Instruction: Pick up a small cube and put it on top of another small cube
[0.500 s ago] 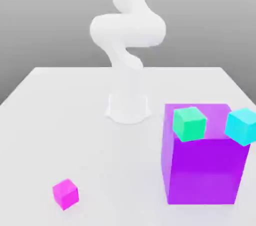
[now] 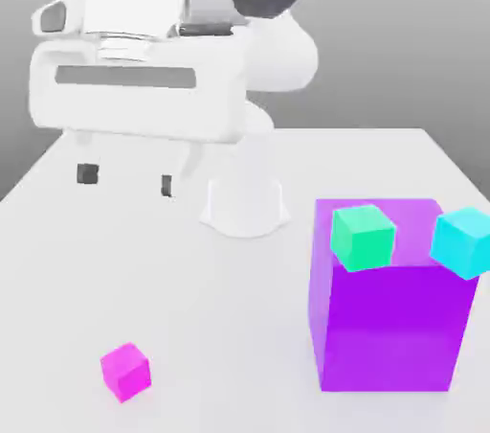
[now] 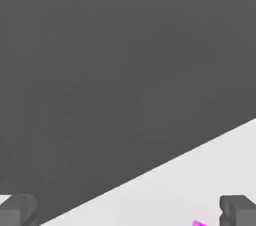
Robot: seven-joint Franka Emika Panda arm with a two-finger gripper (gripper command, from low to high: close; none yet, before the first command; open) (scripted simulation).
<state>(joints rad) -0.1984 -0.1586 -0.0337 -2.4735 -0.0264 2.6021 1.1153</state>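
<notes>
The small magenta-pink cube (image 2: 125, 370) rests on the white table at the front of the exterior view's left; a sliver of it (image 3: 199, 223) peeks into the hand view beside one fingertip (image 3: 239, 210). The small cyan cube (image 2: 464, 240) sits at the right edge of the big purple block's top. My gripper (image 2: 126, 179) hangs open high above the table, well above and behind the magenta cube, its two dark pads spread wide with nothing between them.
A mint-green cube (image 2: 363, 236) sits on top of the big purple block (image 2: 390, 326), left of the cyan one. The arm's round white base (image 2: 245, 205) stands mid-table. The white table (image 2: 220, 326) spreads around the magenta cube.
The hand has swung down into the exterior view from above, now hanging at the upper left with fingers spread. The cubes have not moved.
</notes>
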